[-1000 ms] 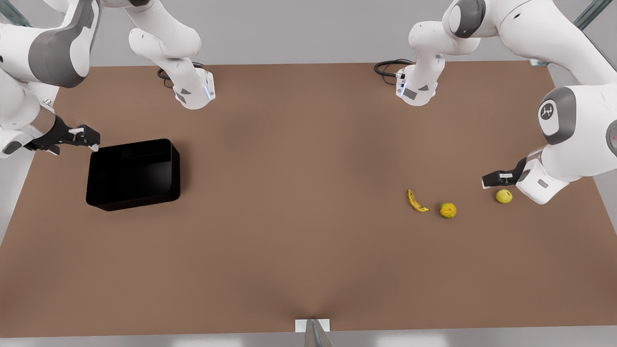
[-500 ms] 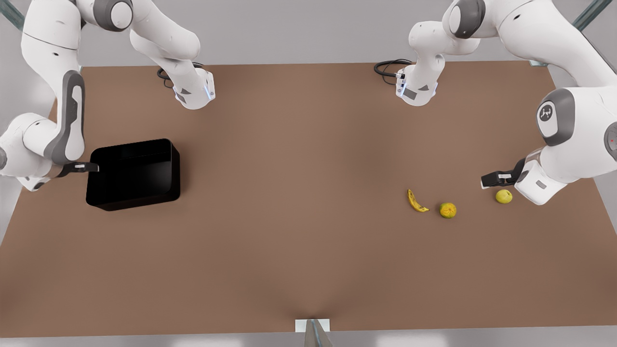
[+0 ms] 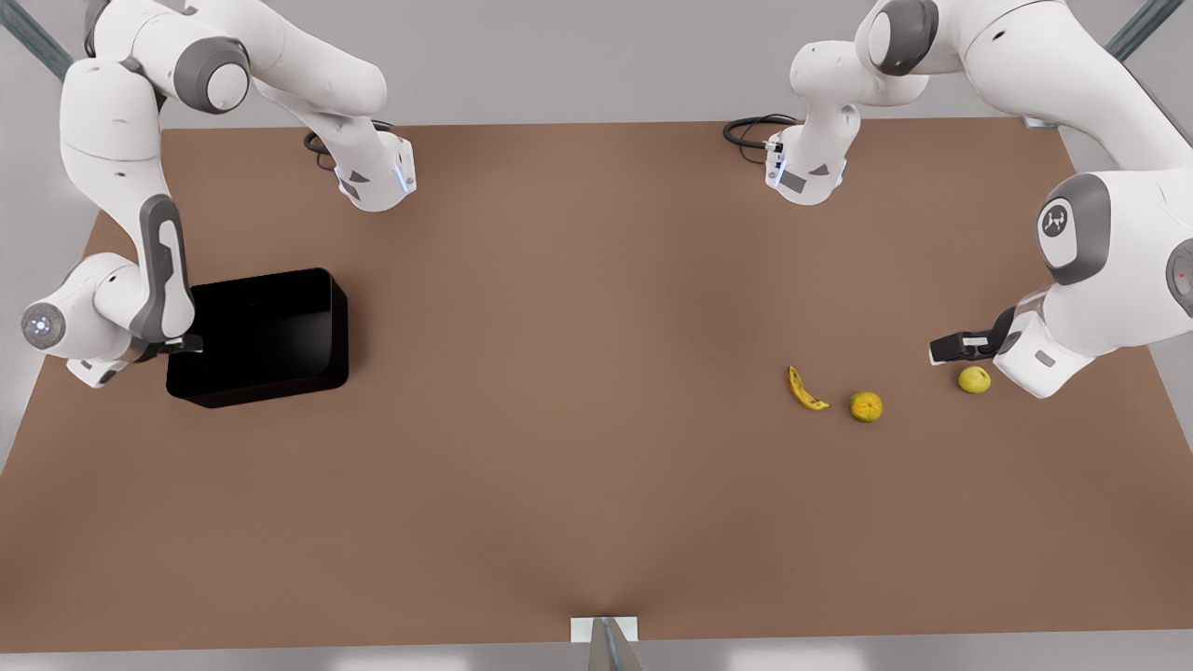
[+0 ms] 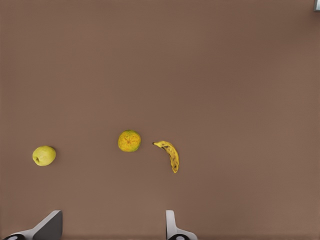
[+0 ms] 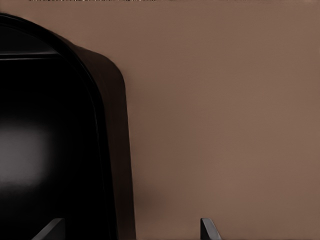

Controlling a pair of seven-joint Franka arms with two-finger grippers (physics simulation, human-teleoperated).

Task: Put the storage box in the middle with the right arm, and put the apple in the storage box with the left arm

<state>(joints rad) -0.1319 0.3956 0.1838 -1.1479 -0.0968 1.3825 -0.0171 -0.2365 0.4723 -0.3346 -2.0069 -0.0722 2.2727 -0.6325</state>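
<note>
At the front view's left, the storage box (image 3: pixel 259 335) sits well off centre. Right gripper (image 3: pixel 184 344) is at its outer wall, fingers spread astride the rim in the right wrist view, presumably to grip it. Left gripper (image 3: pixel 951 349), fingers parted, empty, waits near the apple (image 3: pixel 974 379), beside mottled fruit (image 3: pixel 866 406) and banana (image 3: pixel 805 389).

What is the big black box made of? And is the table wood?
The storage box looks like glossy black plastic: a soft glare shows on it in the right wrist view, and its corners are rounded. The table is flat matte brown with no grain, so it looks more like painted board or laminate than bare wood.
</note>
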